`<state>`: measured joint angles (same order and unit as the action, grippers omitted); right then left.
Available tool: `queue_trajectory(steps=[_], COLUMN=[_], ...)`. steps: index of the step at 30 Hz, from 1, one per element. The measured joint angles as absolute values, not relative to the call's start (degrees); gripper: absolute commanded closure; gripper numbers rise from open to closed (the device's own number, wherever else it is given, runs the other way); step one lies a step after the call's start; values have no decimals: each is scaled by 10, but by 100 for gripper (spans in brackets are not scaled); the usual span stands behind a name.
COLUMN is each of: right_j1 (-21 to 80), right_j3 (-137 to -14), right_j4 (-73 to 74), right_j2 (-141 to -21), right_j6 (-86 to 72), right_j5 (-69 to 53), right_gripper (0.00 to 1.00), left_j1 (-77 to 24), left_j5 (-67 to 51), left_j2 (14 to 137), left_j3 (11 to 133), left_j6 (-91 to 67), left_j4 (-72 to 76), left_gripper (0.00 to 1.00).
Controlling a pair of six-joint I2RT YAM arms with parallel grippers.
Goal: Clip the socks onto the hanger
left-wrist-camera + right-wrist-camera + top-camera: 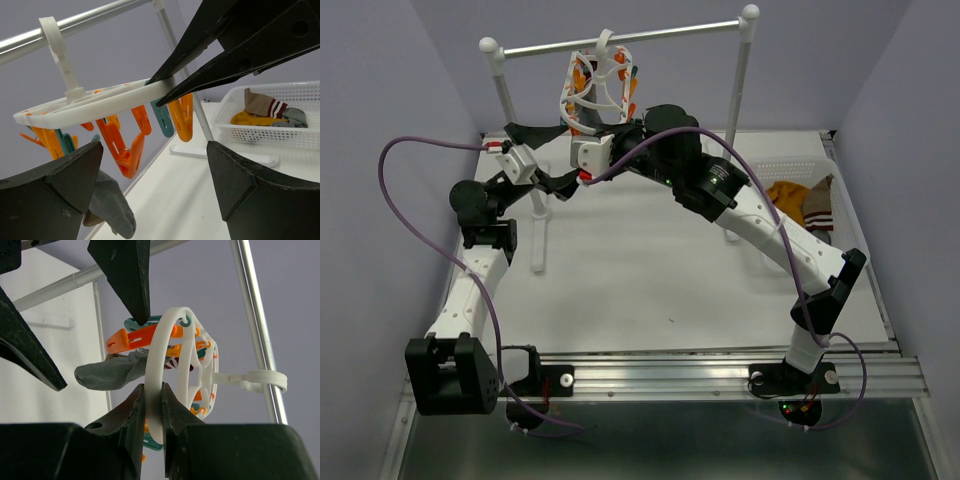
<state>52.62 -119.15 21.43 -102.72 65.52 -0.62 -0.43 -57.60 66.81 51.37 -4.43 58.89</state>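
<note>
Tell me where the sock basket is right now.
In the top view, the white basket sits at the table's far right, behind the right arm, with socks inside.

We find no text, number or sign that we can read. The hanger (100, 102), clips (122, 150) and basket (300, 137) carry no print.

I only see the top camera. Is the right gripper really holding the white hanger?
Observer: Yes. The right wrist view shows the right gripper shut on the white ring of the hanger.
Operator: Is a sock on it yet?
Observer: The left wrist view shows a grey sock hanging under the clips.
Operator: And the other arm?
Observer: The left gripper is open and holds nothing.
</note>
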Motion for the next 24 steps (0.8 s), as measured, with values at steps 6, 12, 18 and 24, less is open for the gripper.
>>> queue_trajectory(steps=[6, 12, 18, 24], right_j1=[526, 526, 526, 530], right_j3=[-1191, -1191, -1191, -1189], right_j4=[214, 214, 214, 214], right_j2=[-1027, -1027, -1027, -1027], right_j6=[656, 658, 658, 662], right_j5=[-6, -6, -6, -5], right_gripper=[99, 99, 99, 99], left_j1=[14, 16, 20, 22], left_j5=[-586, -627, -650, -669], left_j2=[678, 710, 724, 747], left_j3=[518, 546, 559, 573], left_j6=[-58, -81, -94, -136], left_j4=[592, 612, 627, 681], left_gripper=[1, 2, 3, 5])
